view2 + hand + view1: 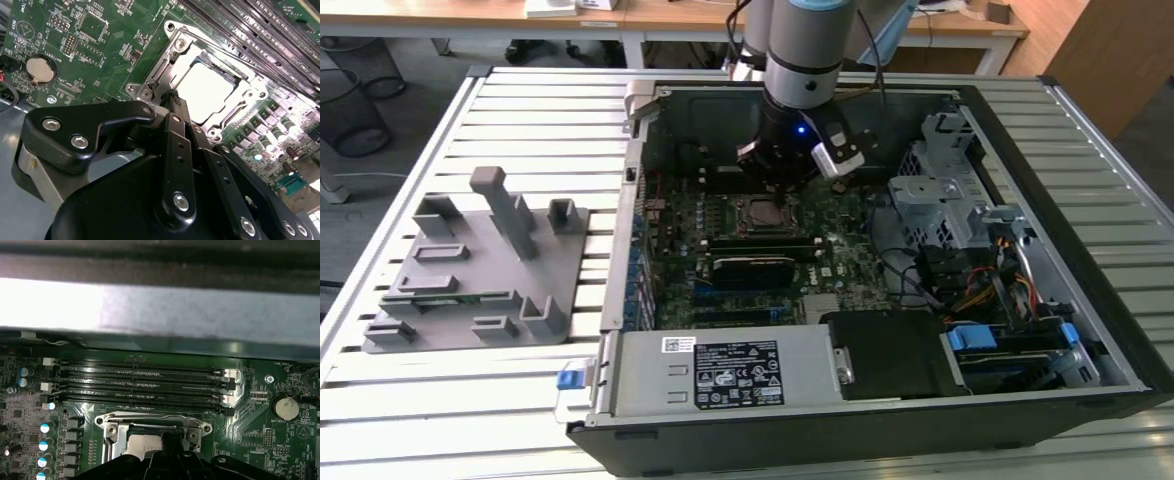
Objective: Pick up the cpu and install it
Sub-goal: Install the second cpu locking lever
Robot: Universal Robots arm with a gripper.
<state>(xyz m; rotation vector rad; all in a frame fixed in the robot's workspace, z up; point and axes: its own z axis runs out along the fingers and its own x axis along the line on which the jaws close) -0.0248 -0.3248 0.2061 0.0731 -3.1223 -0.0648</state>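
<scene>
Over the middle of the open computer case, the gripper hangs low above the green board. Its black fingers look pinched close together w/ nothing between them, right at the edge of the socket.

The cpu sits flat inside that socket's metal frame, near the center of the board. It shows in both wrist views as a pale, shiny square. So it looks to be in place already, though I can't tell if the frame is locked down.

Handling, as a guess: the chip is small, thin, light & stiff. Its metal top is smooth, so prob. slippery. The underside and the socket pins likely bend or break easy, so grab it only by two opposite edges & keep it level.

Writing: a white & black sticker sits on the silver box at the near side, too small to read. Tiny white print is on the board by the round battery; can't make it out.

On the exterior view's left, a grey holder tray rests on the slatted table.
</scene>
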